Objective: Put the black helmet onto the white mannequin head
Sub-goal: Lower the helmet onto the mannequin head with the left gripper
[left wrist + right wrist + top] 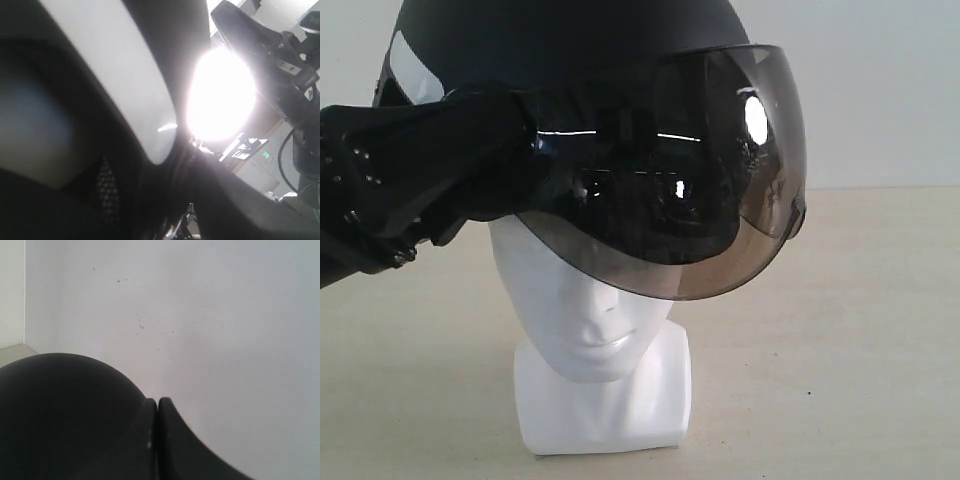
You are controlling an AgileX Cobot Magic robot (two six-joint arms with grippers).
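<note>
Just below the left tool (512, 145), which seems clamped on the rim of the helmet (570, 40), stands the head (595, 315); the right tool (158, 432) is closed, empty, beside the dome.

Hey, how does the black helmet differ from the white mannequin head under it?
The black helmet is dark, with a smoky tinted visor; the white mannequin head is glossy white. The helmet is plainly wider than the head. The head stands on the table on its blocky base; the helmet sits over its crown, hiding the eyes. Both are rounded and face the camera.
</note>
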